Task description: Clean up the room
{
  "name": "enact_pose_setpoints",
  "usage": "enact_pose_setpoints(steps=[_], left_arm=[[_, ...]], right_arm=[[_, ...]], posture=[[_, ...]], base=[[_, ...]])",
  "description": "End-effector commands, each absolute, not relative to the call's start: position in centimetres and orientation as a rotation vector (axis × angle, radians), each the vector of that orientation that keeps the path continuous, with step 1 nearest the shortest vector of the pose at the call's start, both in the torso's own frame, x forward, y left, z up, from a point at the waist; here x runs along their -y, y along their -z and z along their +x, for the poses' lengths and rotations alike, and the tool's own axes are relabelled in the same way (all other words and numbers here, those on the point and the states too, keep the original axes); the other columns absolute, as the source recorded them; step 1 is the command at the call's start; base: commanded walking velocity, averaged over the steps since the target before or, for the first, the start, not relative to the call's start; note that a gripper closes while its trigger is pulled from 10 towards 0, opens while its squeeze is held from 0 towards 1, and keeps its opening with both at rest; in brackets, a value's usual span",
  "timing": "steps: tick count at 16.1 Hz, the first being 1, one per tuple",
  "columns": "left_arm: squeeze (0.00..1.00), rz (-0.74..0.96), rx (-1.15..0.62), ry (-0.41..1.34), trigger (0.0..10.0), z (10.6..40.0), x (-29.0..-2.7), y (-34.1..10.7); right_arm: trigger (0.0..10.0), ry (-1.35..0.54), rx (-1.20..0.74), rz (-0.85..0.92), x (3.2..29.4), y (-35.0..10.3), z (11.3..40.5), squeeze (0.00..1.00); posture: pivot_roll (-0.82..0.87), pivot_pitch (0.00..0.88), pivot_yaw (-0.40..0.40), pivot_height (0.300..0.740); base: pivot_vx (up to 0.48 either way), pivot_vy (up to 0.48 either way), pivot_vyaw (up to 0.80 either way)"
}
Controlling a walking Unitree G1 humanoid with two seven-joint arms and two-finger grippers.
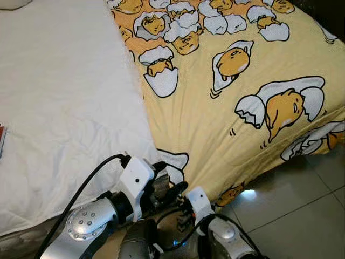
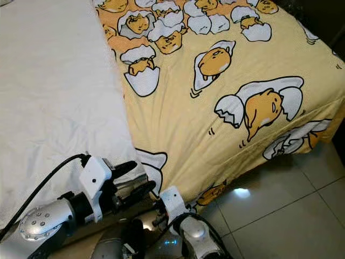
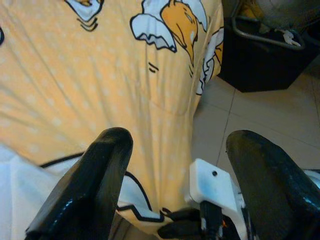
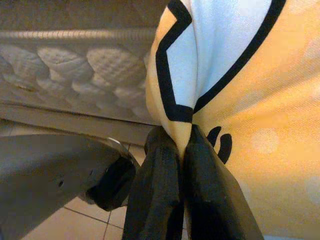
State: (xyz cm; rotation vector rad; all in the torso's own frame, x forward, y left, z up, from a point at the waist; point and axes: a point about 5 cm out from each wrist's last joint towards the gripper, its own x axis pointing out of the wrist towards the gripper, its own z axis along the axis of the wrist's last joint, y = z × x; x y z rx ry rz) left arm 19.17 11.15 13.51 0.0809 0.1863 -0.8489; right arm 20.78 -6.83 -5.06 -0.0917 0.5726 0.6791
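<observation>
I am standing at the side of the bed with both arms low in front of me, and the job here looks like straightening the yellow blanket [image 1: 232,108] with the egg cartoons over the white sheet [image 1: 59,108]. The blanket covers the right part of the bed and hangs over its edge toward the tiled floor [image 1: 302,205]; its near corner droops just in front of my arms. My right gripper [image 4: 182,150] has its two black fingers pressed together on a fold of that corner, with only a thin pinch of cloth between the tips, the mattress [image 4: 75,65] side just behind it. My left gripper [image 2: 129,181] hovers beside the same corner with its fingers spread wide and nothing held. My worry is that pinch: it sits at the very tips, so if I pull hard or fast, I judge the cloth could slide out and drop to the floor. A pull along the wrong line could also bunch the blanket instead of flattening it, or drag the sheet beneath it. The two arms are close together, and the left arm's black cable [image 1: 81,194] loops nearby, so a careless swing might knock one arm against the other or snag that cable.
</observation>
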Motion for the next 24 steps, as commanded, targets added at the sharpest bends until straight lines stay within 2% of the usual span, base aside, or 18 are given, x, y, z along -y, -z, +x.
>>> enact_pose_setpoints(steps=[1, 3, 4, 5, 6, 7, 10, 13, 15, 17, 18, 19, 20, 22, 24], left_arm=[[0.00, 0.083, -0.193, 0.851, 10.0, 19.0, -11.2, -13.4], [0.00, 0.089, -0.196, 0.850, 10.0, 19.0, -11.4, -13.3], [0.00, 0.099, -0.195, 0.845, 10.0, 19.1, -11.5, -13.3], [0.00, 0.114, -0.190, 0.837, 10.0, 19.4, -11.5, -13.2], [0.00, 0.126, -0.182, 0.818, 10.0, 19.7, -11.6, -13.2], [0.00, 0.136, -0.176, 0.790, 10.0, 20.1, -11.8, -13.1], [0.00, 0.119, -0.169, 0.722, 10.0, 20.9, -12.1, -12.5], [0.00, 0.122, -0.151, 0.699, 10.0, 21.9, -11.8, -11.9], [0.00, 0.129, -0.114, 0.666, 10.0, 23.0, -11.8, -12.1], [0.00, 0.127, -0.075, 0.550, 10.0, 24.3, -12.6, -12.3], [0.00, 0.097, -0.054, 0.377, 10.0, 25.2, -13.9, -12.3], [0.00, 0.068, -0.050, 0.294, 10.0, 25.5, -14.7, -12.3], [0.00, 0.034, -0.036, 0.054, 10.0, 25.7, -17.5, -12.0], [0.00, 0.065, -0.042, -0.069, 10.0, 25.5, -19.3, -11.6], [0.00, 0.136, -0.048, -0.117, 10.0, 25.6, -21.5, -10.9]], right_arm=[[0.0, -0.839, -0.735, -0.109, 4.9, 7.3, 16.2, 0.00], [0.0, -0.852, -0.690, -0.133, 4.2, 7.0, 16.3, 0.00], [3.3, -0.844, -0.676, -0.149, 4.1, 6.9, 16.4, 0.00], [10.0, -0.794, -0.628, -0.158, 4.1, 6.4, 17.3, 0.00], [10.0, -0.732, -0.563, -0.146, 4.2, 5.7, 18.5, 0.95], [10.0, -0.666, -0.497, -0.113, 4.4, 4.8, 19.8, 1.00], [10.0, -0.567, -0.413, -0.049, 5.6, 3.4, 21.8, 1.00], [10.0, -0.578, -0.375, -0.034, 7.1, 2.9, 21.8, 1.00], [10.0, -0.554, -0.268, -0.024, 8.0, 1.0, 22.9, 1.00], [10.0, -0.495, -0.140, -0.020, 8.9, -1.8, 24.4, 1.00], [10.0, -0.421, -0.064, -0.023, 9.7, -3.5, 25.4, 1.00], [10.0, -0.372, -0.032, -0.031, 10.3, -4.2, 25.9, 1.00], [10.0, -0.180, 0.086, -0.047, 12.7, -6.8, 27.1, 1.00], [10.0, -0.067, 0.139, -0.054, 14.2, -8.2, 27.1, 1.00], [10.0, 0.031, 0.125, -0.042, 15.9, -8.0, 25.7, 1.00]], posture=[[0.20, 0.219, 0.055, 0.706], [0.20, 0.214, 0.054, 0.706], [0.20, 0.209, 0.054, 0.706], [0.20, 0.202, 0.053, 0.706], [0.20, 0.193, 0.050, 0.706], [0.20, 0.185, 0.048, 0.706], [0.18, 0.135, 0.023, 0.706], [0.16, 0.072, -0.014, 0.706], [0.15, 0.023, -0.035, 0.706], [0.15, 0.000, -0.043, 0.706], [0.14, 0.000, -0.044, 0.706], [0.14, 0.000, -0.044, 0.706], [0.13, 0.000, -0.042, 0.706], [0.13, 0.000, -0.043, 0.706], [0.12, 0.000, -0.046, 0.706]], base=[[0.000, 0.000, 0.00], [0.000, 0.000, 0.00], [0.000, 0.000, 0.00], [0.000, 0.000, 0.00], [0.000, 0.000, 0.00], [0.000, 0.000, 0.00], [0.000, 0.000, 0.00], [0.000, 0.000, 0.00], [0.000, 0.000, 0.00], [0.000, 0.000, 0.00], [0.000, 0.000, 0.00], [0.000, 0.000, 0.00], [0.000, 0.000, 0.00], [0.000, 0.000, 0.00], [0.000, 0.000, 0.00]])
